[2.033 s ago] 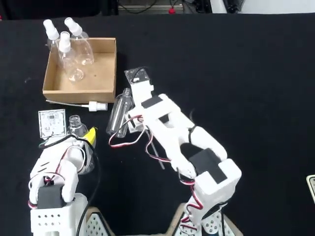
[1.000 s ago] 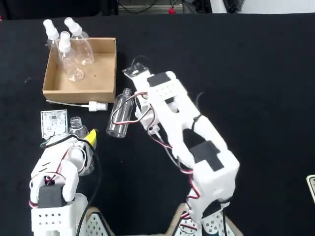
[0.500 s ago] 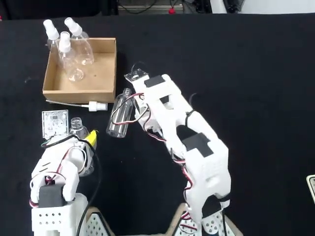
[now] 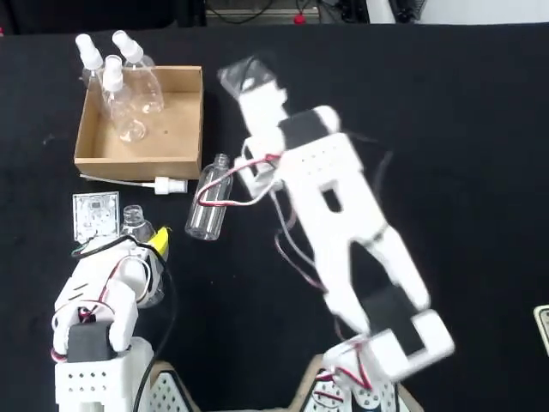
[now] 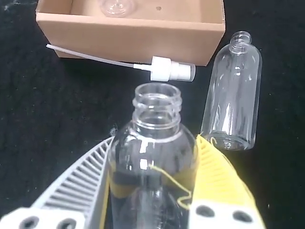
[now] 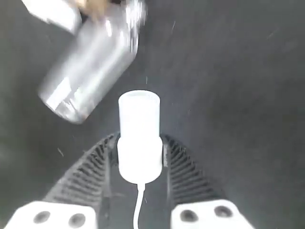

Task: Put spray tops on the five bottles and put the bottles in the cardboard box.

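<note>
Left claw (image 5: 155, 140) pinches 1 likely light, slippery bottle (image 5: 157, 102) by its body; right claw (image 6: 139, 138) pinches 1 stiff-looking spray top (image 6: 138, 119).

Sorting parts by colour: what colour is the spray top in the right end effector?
White; the spray top shows best in the right wrist view.

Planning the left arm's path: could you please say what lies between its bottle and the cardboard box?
A loose spray top with its tube, seen in the left wrist view.
</note>
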Robot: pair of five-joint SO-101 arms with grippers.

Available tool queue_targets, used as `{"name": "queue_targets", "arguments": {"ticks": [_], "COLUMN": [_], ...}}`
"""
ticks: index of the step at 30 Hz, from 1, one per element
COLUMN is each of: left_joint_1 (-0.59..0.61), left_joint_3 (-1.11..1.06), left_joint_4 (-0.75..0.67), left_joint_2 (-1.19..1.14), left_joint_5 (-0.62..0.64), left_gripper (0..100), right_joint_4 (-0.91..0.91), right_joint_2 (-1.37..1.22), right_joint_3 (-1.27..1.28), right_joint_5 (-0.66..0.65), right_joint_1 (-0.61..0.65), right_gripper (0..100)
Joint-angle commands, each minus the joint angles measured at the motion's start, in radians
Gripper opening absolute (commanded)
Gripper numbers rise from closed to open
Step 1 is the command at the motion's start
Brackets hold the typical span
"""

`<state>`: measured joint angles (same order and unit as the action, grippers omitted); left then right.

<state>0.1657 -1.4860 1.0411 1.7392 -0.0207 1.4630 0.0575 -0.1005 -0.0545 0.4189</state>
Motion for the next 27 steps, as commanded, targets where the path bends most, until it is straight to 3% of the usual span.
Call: {"name": "queue_targets", "arguments": {"ticks": [1,8,19,27], "left_joint_1": [-0.07,-0.312,-0.374,-0.473], "left_joint_3": [0.054,0.096,0.142,0.119], "left_joint_4": [0.0,0.002,-0.078,-0.164], "left_joint_2": [0.006,0.005,0.011,0.012], "left_joint_5": [-0.028,-0.072,0.035,0.041], "left_gripper": [16,16,16,16], "right_joint_4": [-0.018,-0.023,-0.15,-0.192], "right_joint_2": [0.176,0.232,0.28,0.308], "right_joint_3": [-0.131,-0.243,-0.251,-0.249], "right_joint_5": [0.087,0.189,0.37,0.397], "right_joint_1": [-0.002,-0.006,-0.006,-0.006], "right_gripper": [2.2,2.2,2.1,2.1]}}
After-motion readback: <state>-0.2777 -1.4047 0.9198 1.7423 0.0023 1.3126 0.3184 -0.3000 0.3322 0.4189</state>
